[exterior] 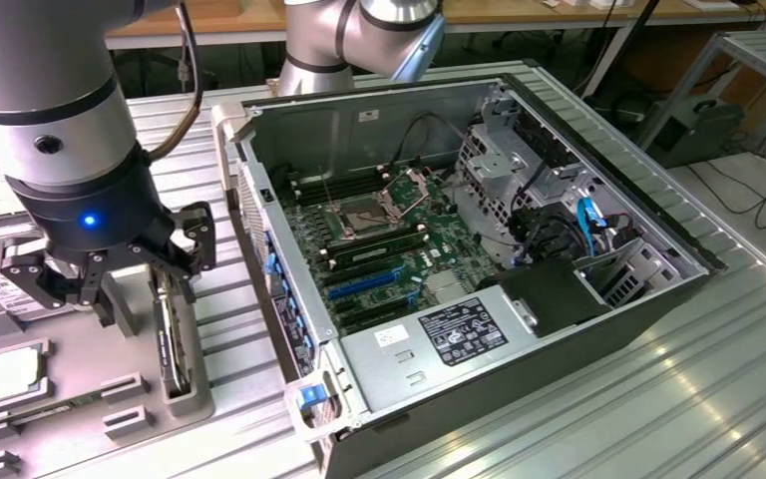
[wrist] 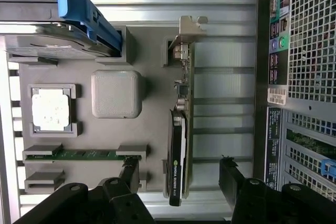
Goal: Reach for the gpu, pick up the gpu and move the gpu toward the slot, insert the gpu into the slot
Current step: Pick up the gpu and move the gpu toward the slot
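While my gripper (exterior: 140, 291) hung wide open over the gpu (exterior: 171, 344) at the exterior view's lower left, that thin card stood on edge in a matte grey tray (exterior: 84, 384), open room flanking both flat faces.

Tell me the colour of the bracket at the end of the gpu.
Silver, bare metal: the bracket on the gpu shows best in the wrist view.

gripper (wrist: 178, 166) fingers spread either side of upright gpu (wrist: 181, 129), clear gap along both faces, computer case (wrist: 310, 51) wall close beyond 1 finger, grey block (wrist: 115, 94) beyond the other
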You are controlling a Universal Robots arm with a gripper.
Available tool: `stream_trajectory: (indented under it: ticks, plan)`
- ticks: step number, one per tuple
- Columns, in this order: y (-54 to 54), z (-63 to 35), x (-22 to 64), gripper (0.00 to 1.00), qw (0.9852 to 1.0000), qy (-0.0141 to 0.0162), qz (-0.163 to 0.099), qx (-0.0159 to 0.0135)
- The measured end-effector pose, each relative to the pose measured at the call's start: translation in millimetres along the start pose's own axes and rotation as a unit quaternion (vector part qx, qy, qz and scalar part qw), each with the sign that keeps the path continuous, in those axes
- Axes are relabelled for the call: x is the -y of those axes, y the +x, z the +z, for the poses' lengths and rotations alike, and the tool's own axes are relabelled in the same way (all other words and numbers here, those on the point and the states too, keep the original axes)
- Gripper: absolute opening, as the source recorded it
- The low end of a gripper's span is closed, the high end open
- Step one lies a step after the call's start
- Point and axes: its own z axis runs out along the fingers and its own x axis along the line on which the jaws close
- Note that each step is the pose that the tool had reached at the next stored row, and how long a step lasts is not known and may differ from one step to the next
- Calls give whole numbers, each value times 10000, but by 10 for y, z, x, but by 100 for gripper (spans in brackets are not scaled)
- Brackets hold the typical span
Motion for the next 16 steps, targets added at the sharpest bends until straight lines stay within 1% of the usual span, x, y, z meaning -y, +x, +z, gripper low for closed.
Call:
stream_trajectory:
  ticks: [10, 16]
  plan:
    - [3, 119, -3, 72, 10000, -7, 0, 5]
    - [5, 200, -4, 72, 10000, -7, 0, 13]
